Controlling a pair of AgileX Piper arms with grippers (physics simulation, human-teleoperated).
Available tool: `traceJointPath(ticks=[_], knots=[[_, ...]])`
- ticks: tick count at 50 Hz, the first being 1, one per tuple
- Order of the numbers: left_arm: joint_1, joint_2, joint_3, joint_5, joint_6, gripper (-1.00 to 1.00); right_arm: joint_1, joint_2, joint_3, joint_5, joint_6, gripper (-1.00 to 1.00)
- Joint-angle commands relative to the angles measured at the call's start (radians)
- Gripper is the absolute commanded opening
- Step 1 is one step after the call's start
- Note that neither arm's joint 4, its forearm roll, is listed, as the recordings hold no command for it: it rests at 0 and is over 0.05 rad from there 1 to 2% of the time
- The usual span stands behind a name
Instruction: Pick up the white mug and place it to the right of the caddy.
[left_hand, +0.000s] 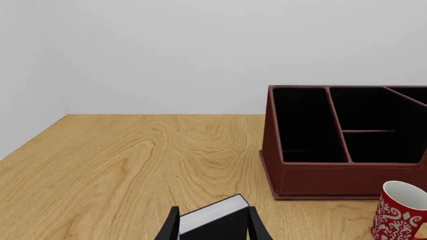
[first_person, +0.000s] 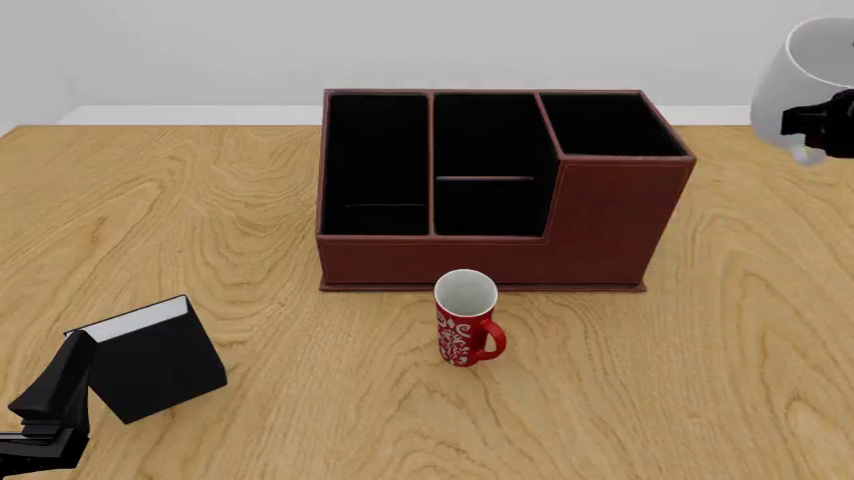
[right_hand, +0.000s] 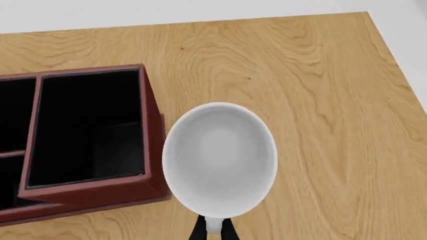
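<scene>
A red ceramic mug with a white swirling pattern (first_person: 466, 330) stands upright on the light wooden tabletop (first_person: 240, 220), a little nearer the front edge than the middle, its white inside showing and its loop handle turned toward the right edge. A black hardcover book with white pages (first_person: 154, 358) sits tilted near the front-left corner, well apart from the red mug. A plain pale wall (first_person: 400, 45) rises behind the far edge.

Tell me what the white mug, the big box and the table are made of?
White mug: looks like glazed ceramic, smooth with a soft shine inside.
Box: looks like dark reddish-brown leather or imitation, matte, with a stitched-looking edge line; black lining inside.
Table: looks like light wood, with wavy grain.
It's a render, so these are guesses.
</scene>
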Motion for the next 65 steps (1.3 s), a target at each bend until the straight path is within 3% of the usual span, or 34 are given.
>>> traceJointPath(ticks=[1,27,65], knots=[[0.0,0.0,0.0,0.0,0.0,1.0,0.005,0.077,-0.076,0.017,0.008,-1.0],[0.0,0.0,0.0,0.0,0.0,1.0,-0.012,0.165,-0.153,0.041,0.008,-1.0],[0.0,0.0,0.0,0.0,0.0,1.0,-0.009,0.303,-0.103,-0.045,0.017,-1.0]])
